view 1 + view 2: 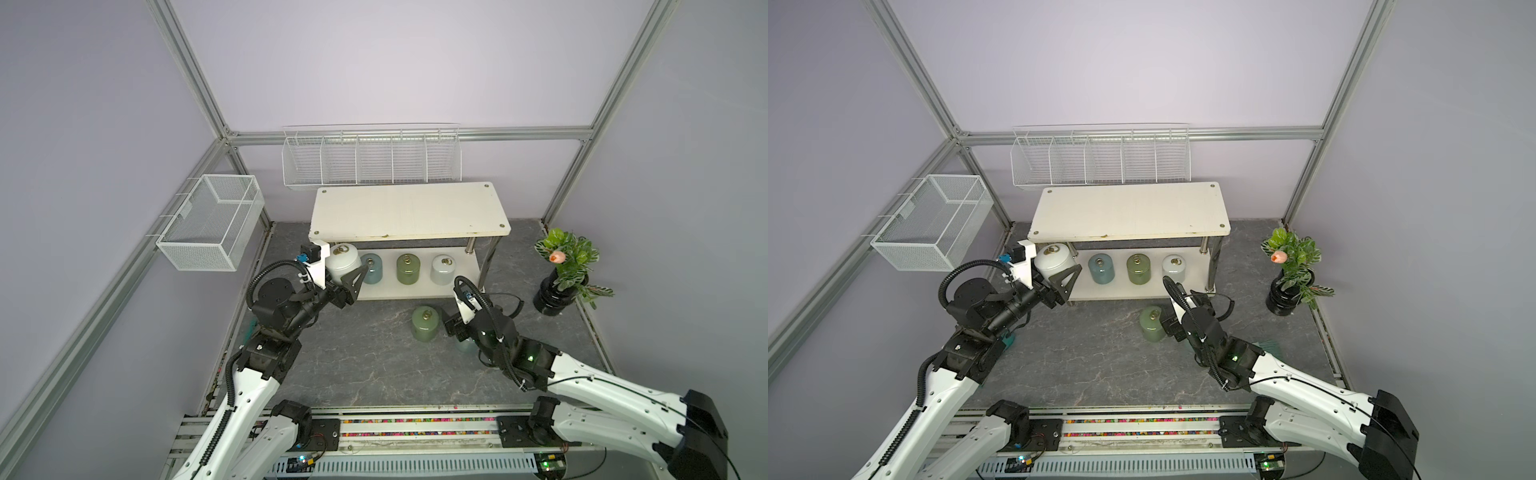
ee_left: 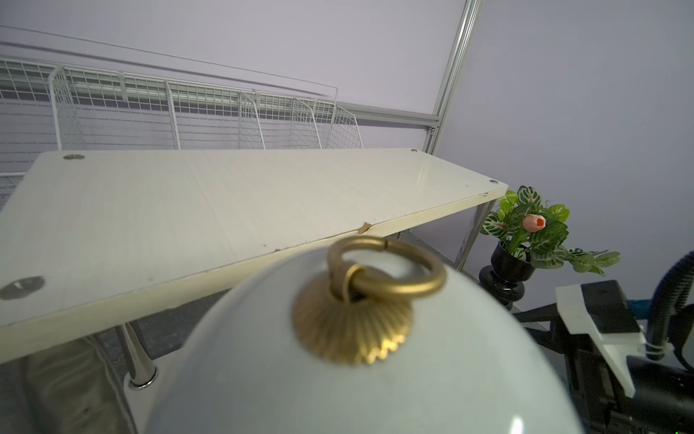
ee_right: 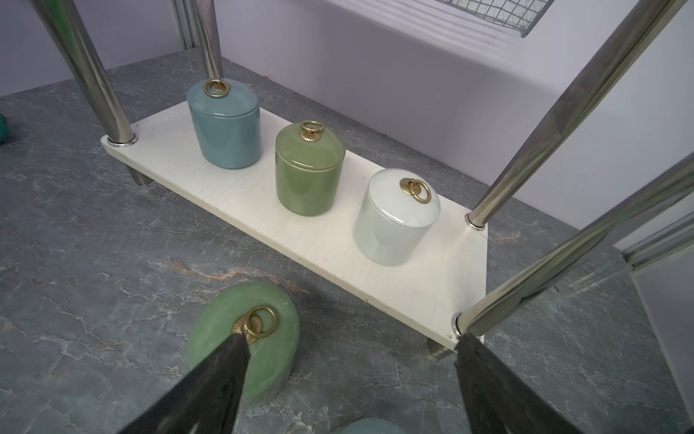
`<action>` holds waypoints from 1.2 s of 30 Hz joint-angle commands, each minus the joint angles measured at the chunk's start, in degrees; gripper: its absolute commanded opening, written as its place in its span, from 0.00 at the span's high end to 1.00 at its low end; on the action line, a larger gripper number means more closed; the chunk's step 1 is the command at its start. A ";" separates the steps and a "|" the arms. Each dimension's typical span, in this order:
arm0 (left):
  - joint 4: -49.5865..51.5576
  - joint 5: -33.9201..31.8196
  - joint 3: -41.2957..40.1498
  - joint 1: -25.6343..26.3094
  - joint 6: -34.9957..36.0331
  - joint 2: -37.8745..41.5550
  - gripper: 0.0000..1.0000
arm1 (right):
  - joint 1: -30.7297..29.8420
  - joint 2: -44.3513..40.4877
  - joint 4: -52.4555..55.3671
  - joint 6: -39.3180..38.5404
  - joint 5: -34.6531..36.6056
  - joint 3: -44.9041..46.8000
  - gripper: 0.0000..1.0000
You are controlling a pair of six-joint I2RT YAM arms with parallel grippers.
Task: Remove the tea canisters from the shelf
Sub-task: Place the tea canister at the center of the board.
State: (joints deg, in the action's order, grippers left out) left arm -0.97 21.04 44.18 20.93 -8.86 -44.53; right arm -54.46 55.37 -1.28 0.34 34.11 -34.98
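**A:** ok, top views first. What's the L arm doing?

**B:** Both top views: left gripper (image 1: 348, 271) is clamped on the held white canister (image 1: 340, 258) at the left end of the shelf (image 1: 409, 212), up by the top board's front corner. On the lower board (image 1: 415, 293) there's 3 in a row, L to R: pale blue canister (image 1: 371, 268), olive-green canister (image 1: 407, 269), second white canister (image 1: 442, 269).

**A:** And the R side?

**B:** right gripper (image 1: 1172, 326) sits low over the table (image 1: 1100, 365), just beside the light green canister (image 1: 1152, 324), which stands on the table in front of the shelf. There's also a half-hidden canister (image 1: 464, 345), pale, mostly under the R arm. Can't read the jaws from up there tbh.

**A:** Left wrist cam?

**B:** Mostly the held white canister (image 2: 263, 375), domed lid w/ its brass ring pull (image 2: 386, 270), and the top board (image 2: 225, 203) right behind. Fingers aren't in shot. black vase (image 2: 505, 274) w/ a plant sits past the shelf's far end.

**A:** Right wrist?

**B:** Jaws wide apart, nothing btwn them. One finger (image 3: 210, 383) overlaps the light green canister (image 3: 270, 338) in the shot; can't tell if it's touching. The same 3 stand upright on the lower board (image 3: 300, 244).
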 commanded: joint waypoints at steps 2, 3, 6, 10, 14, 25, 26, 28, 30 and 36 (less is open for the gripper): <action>-6.13 -2.01 -0.97 2.76 -0.69 0.53 0.37 | 0.26 -0.97 0.67 -1.26 -1.07 -1.23 0.11; -6.07 -2.73 -1.23 3.57 -0.39 0.31 0.37 | 0.32 -1.06 0.86 -1.23 -1.10 -1.23 0.11; -6.56 -3.79 -2.37 5.51 -0.02 0.01 0.37 | 0.31 -1.20 1.44 -1.31 -1.19 -1.47 0.11; -6.50 -5.61 -4.33 7.53 0.63 0.99 0.37 | 0.25 -1.17 2.16 -1.23 -1.41 -1.80 0.11; -6.98 -5.99 -6.41 8.38 0.27 2.17 0.37 | 0.25 -1.22 2.92 -1.19 -1.24 -2.26 0.11; -13.72 -6.87 -16.51 11.59 -0.04 4.20 0.38 | -0.02 -3.55 8.37 -1.28 -0.71 -4.37 0.11; -14.23 -7.11 -17.35 11.87 -0.14 4.43 0.38 | -0.04 -3.89 9.03 -1.09 -0.68 -4.56 0.11; -14.76 -7.43 -18.87 12.16 -0.14 4.97 0.38 | -0.13 -4.55 10.04 -0.62 -0.46 -4.74 0.11; -14.80 -7.67 -19.76 12.30 -0.10 5.22 0.38 | -0.27 -5.00 10.49 -0.14 -0.25 -4.70 0.11; -16.45 -7.64 -22.07 12.43 0.04 3.94 0.38 | -0.57 -3.90 11.55 0.97 0.00 -5.09 0.11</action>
State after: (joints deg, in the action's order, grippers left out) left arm -10.07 13.85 21.91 33.08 -8.80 -40.93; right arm -54.59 51.13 9.10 0.05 33.41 -38.61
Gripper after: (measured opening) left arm 0.793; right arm 0.889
